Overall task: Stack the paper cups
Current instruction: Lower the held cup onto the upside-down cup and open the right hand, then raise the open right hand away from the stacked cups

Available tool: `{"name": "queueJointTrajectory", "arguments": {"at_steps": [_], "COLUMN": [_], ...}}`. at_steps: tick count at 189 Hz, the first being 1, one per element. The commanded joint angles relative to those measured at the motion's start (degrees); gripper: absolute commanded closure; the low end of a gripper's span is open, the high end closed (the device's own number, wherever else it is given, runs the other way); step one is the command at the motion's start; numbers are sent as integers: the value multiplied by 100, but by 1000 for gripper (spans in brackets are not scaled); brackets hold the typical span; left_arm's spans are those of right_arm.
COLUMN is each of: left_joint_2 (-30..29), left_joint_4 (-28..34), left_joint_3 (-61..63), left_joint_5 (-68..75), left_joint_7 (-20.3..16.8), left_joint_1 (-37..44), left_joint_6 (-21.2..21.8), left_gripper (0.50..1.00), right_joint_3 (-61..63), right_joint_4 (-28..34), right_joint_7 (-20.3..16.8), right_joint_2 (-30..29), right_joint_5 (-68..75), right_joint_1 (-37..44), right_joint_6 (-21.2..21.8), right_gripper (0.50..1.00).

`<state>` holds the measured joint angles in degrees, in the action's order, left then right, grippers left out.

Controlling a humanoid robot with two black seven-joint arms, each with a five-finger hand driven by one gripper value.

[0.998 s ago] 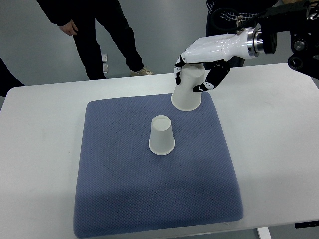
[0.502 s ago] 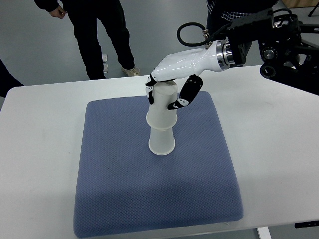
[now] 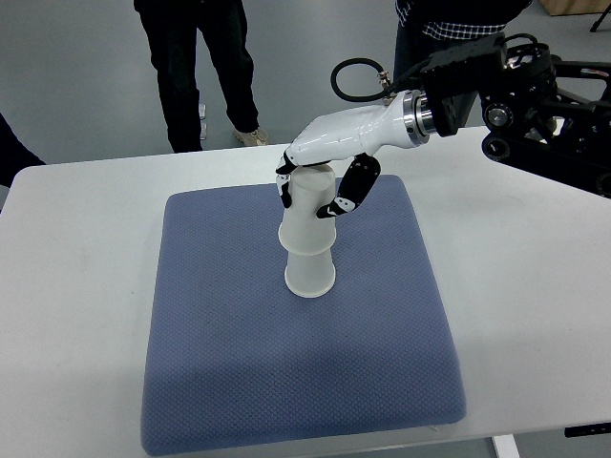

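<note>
On one blue quilted pad [image 3: 286, 372] covering a white table [image 3: 76, 286], two inverted paper cups: lower cup [image 3: 310, 272] mid-pad, upper cup [image 3: 307, 210] held over it, gripped by right hand [image 3: 329, 162] fingers curled around; beyond, two people's legs [image 3: 205, 67] standing.

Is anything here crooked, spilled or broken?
Nothing stands out. The right hand grips the top cup, held upside down over the bottom cup on the blue mat. Nothing looks spilled.
</note>
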<state>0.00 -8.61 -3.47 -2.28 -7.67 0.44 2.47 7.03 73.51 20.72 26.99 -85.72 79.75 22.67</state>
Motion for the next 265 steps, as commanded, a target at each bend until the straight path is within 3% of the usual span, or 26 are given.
{"name": "queueJointTrajectory", "arguments": {"at_steps": [1,79,133,175,247,265], "left_joint_2": [0,0,0,0,0,0], "left_joint_4": [0,0,0,0,0,0], "left_joint_3": [-5,4,-5,4,4,4], "left_joint_5": [0,0,0,0,0,0], "left_joint_7": [3,3,3,-6,-6,-6], "left_joint_1": [0,0,0,0,0,0], "left_joint_6": [-1,-1,-1,-1,-1,-1], "left_gripper": [500,500,500,500,500,500], "right_joint_3": [0,9,0,9,9,26], "right_joint_4": [-12,-188,-205,-205,-205,-205], "right_joint_7": [-7,-7,11,2,-7,-7], "right_joint_2": [-36,-150,-150,-141,-124,-115], "right_joint_5": [-15,-59,-50,-32,-6,12], "right_joint_1": [-65,-162,-214,-241,-241,-241], "right_joint_6": [-9,-132,-132,-132,-141,-141], "right_gripper": [832,826,777,666,638,605]}}
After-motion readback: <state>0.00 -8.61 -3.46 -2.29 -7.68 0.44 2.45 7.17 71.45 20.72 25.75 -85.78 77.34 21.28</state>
